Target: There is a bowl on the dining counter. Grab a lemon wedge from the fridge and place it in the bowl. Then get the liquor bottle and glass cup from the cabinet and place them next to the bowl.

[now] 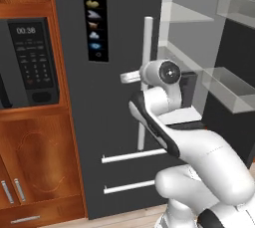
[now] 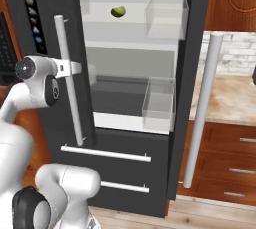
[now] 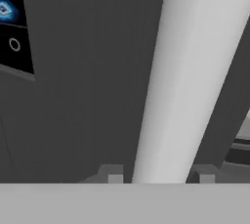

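In the hand view, the two pale grey fingertips [image 3: 114,178] stand on either side of a tall pale fridge door handle [image 3: 188,81], closed against the bar so it is clamped between them. The gripper [image 2: 70,67] meets that handle about a third of the way down, on the left fridge door [image 2: 47,33], with the white arm [image 1: 194,147] reaching in from the near side. The right door is swung open; the left one looks shut or barely ajar. Far inside, on an upper shelf [image 2: 125,20], sits the small green lemon wedge [image 2: 118,11], well apart from the hand. The bowl is elsewhere. Judged risks: the round bar may slip from the fingers if the pull is not along the door's arc, and the swinging door could strike the arm's own elbow.
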Motion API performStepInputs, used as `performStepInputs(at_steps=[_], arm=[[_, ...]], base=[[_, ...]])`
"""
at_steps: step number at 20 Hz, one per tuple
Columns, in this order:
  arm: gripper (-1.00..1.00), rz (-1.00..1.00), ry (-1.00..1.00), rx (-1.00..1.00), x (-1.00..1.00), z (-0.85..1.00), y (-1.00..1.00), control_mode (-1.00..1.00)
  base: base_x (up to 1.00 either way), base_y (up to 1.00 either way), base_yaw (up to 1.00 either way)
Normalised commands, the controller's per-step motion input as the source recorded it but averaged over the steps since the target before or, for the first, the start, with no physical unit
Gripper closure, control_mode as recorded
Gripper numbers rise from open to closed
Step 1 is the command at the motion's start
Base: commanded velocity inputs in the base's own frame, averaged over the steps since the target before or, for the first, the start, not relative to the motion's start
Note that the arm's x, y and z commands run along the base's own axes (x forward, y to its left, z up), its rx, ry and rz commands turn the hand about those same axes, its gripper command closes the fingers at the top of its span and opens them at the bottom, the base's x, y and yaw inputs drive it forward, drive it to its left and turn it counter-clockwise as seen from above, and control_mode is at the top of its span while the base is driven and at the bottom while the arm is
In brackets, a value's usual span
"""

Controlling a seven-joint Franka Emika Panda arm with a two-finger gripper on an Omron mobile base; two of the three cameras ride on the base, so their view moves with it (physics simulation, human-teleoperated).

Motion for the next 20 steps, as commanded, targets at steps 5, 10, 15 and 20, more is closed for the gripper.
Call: performStepInputs(at_steps=[5,10,15,20], arm=[[1.00,0.02,-0.17,-0.19,-0.97,-0.03,1.00,-1.00],[-1.00,0.00,-0.06,-0.09,-0.96,0.00,1.00,-1.00],[-1.00,0.00,0.07,0.11,-0.82,0.34,0.41,-1.00],[-1.00,0.01,0.01,0.41,-1.00,0.28,-0.43,-1.00]], base=[[0.00,0.00,0.00],[0.00,0.00,0.00],[0.00,0.00,0.00],[0.00,0.00,0.00]])
